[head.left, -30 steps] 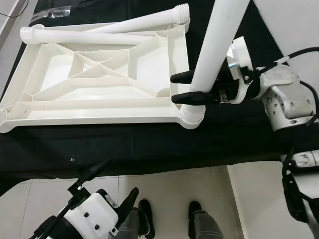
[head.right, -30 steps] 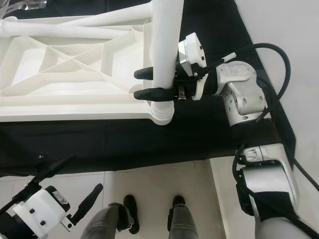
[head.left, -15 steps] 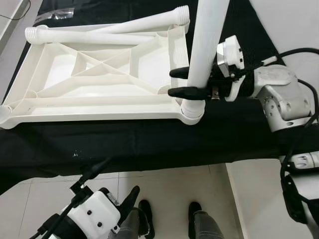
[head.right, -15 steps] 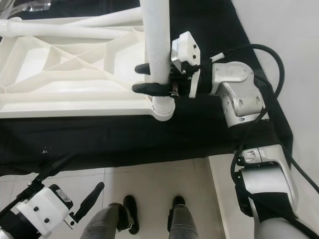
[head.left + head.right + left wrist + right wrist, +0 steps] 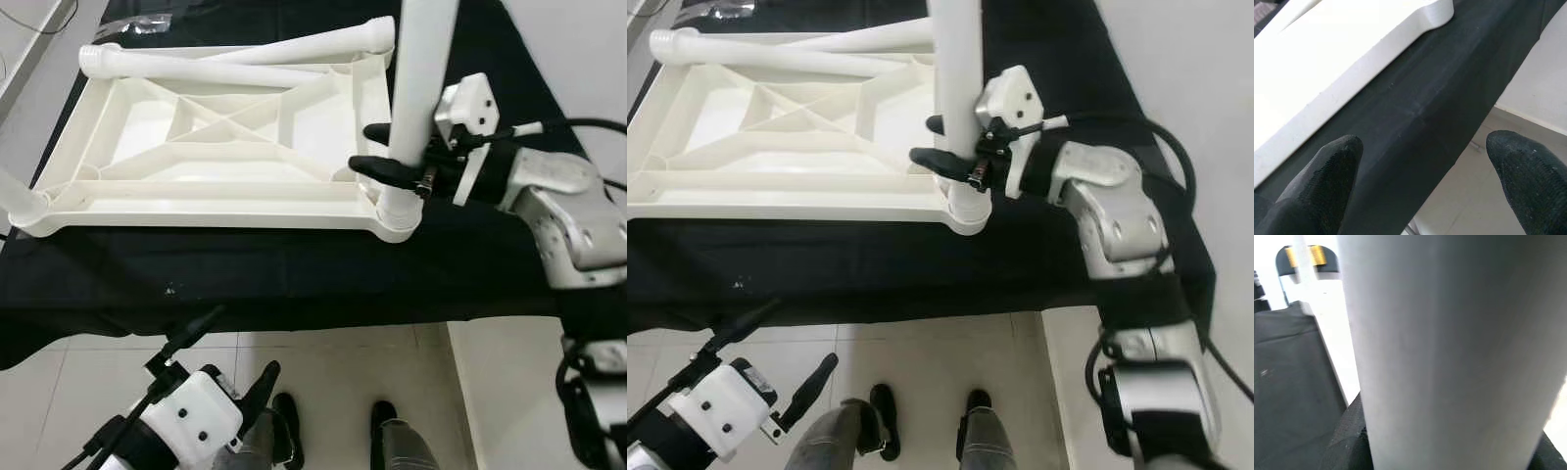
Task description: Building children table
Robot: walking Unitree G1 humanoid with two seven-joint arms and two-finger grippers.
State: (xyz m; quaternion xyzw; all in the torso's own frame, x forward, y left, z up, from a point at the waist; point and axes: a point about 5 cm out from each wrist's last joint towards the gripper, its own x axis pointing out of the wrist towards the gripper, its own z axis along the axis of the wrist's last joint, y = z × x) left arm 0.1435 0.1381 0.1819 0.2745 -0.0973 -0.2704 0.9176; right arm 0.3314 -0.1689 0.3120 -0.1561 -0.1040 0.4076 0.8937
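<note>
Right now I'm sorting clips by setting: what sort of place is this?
Probably an indoor room used as an assembly spot: pale tiled floor, a surface under black cloth, and an upturned white tabletop lying on it.

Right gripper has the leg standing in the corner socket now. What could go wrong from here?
The leg looks slightly tilted in the corner socket of the upturned tabletop, so it may bind or sit crooked. The right gripper grips low on it, so the long top could lever sideways. Two loose legs lie across the far edge and might roll if the tabletop shifts.
</note>
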